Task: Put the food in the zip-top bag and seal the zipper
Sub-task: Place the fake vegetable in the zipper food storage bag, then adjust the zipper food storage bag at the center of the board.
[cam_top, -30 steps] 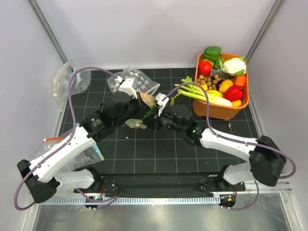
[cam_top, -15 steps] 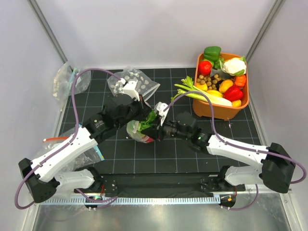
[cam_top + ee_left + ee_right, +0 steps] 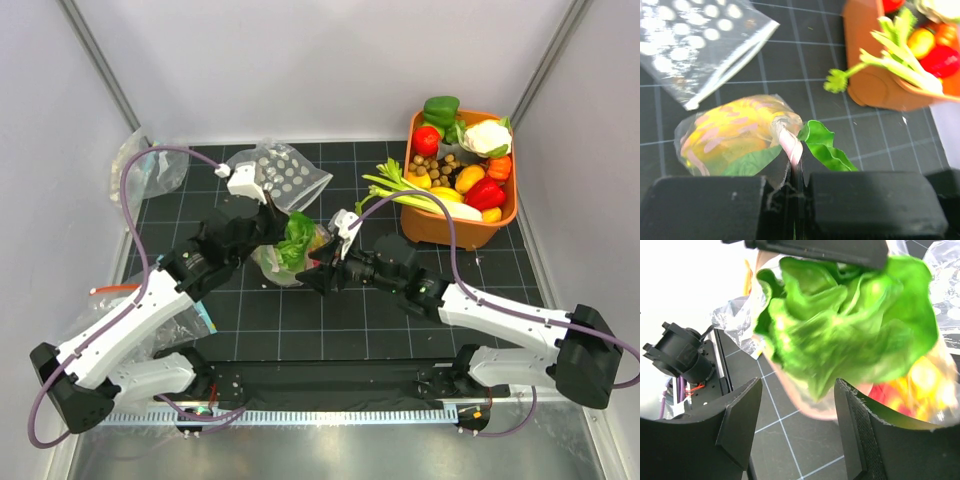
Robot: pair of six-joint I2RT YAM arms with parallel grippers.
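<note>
My left gripper [image 3: 276, 226] is shut on the pale pink zipper [image 3: 791, 145] of the zip-top bag [image 3: 272, 262] and holds the bag above the mat. The bag [image 3: 725, 137] holds the yellow banana bunch [image 3: 740, 127]. The green lettuce [image 3: 297, 236] sticks out of the mouth; its leaf [image 3: 824, 148] shows beside the strip. My right gripper [image 3: 318, 273] is open just in front of the bag. In the right wrist view its gripper [image 3: 796, 392] frames the lettuce [image 3: 840, 320], the pink rim [image 3: 807, 402], the red fruit [image 3: 886, 390] and the banana [image 3: 925, 375].
A second dotted bag [image 3: 282, 172] lies flat at the back, also in the left wrist view [image 3: 695, 40]. An orange basket [image 3: 455, 228] of toy vegetables stands back right, with celery stalks [image 3: 400, 190] hanging over its rim. Plain clear bags lie at the left [image 3: 135, 170] and front left [image 3: 195, 318].
My left gripper has carried the bag back and left and turned it, so the lettuce now faces up. My right gripper has come off the bag and stands open below it.
</note>
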